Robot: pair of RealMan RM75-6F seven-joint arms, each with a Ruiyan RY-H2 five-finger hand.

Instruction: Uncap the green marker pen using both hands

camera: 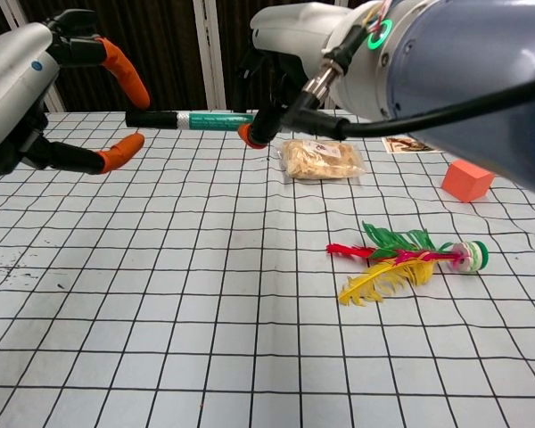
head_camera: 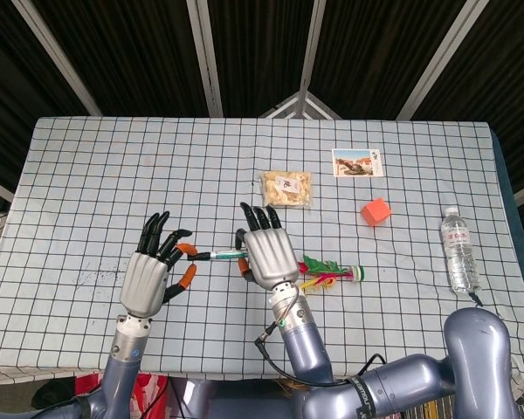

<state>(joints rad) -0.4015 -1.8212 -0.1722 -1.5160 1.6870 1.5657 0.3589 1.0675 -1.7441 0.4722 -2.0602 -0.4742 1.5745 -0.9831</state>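
Above the surface [head_camera: 87,166], right hand [head_camera: 266,251] grasps the green marker pen [camera: 216,119]; left hand [head_camera: 150,275], released, at 9 o'clock, must next close on the black cap [camera: 152,119].

My right hand [camera: 276,62] holds the green marker pen [camera: 189,119] level above the worktop [camera: 160,294], cap toward nine o'clock, where my left hand [camera: 67,98] spreads around its tip.

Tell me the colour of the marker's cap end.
Black cap on the marker; clearest in the chest view.
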